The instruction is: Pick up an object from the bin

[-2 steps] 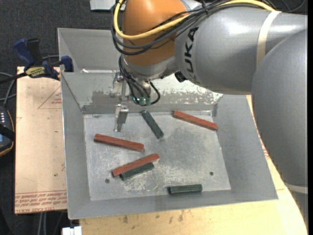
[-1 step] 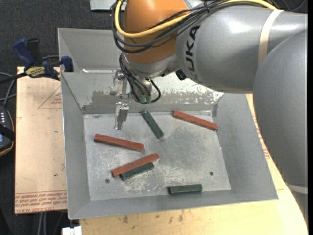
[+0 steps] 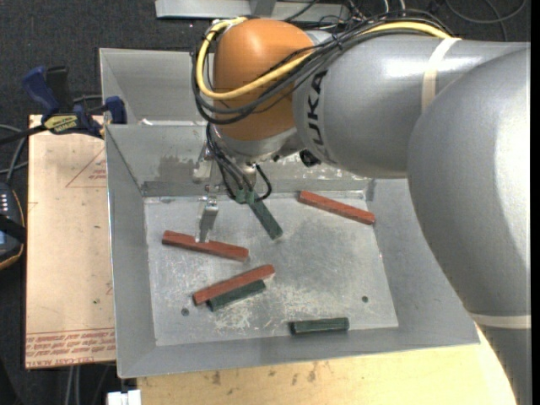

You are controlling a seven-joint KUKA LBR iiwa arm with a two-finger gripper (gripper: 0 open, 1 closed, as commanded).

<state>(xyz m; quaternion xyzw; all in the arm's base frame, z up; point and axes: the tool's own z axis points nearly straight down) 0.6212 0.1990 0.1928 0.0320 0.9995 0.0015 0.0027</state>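
claw [image 3: 224, 207] over back left of grey metal bin [image 3: 128, 251], dark green flat stick [image 3: 260, 213] slanting out beneath it; grip cannot be told.

The silver-grey KUKA iiwa arm [image 3: 422, 116] comes in from the right of the view as one thick, rounded link, its far end turned downward so that the wrist points toward the floor below it. A smooth, domed orange cover [image 3: 257, 74] caps the wrist, and a bundle of yellow and black cables [image 3: 201, 66] runs along the top of the link and loops round the left side of the dome. The gripper [image 3: 224, 201] hangs straight beneath the orange cover, in the upper middle of the view.
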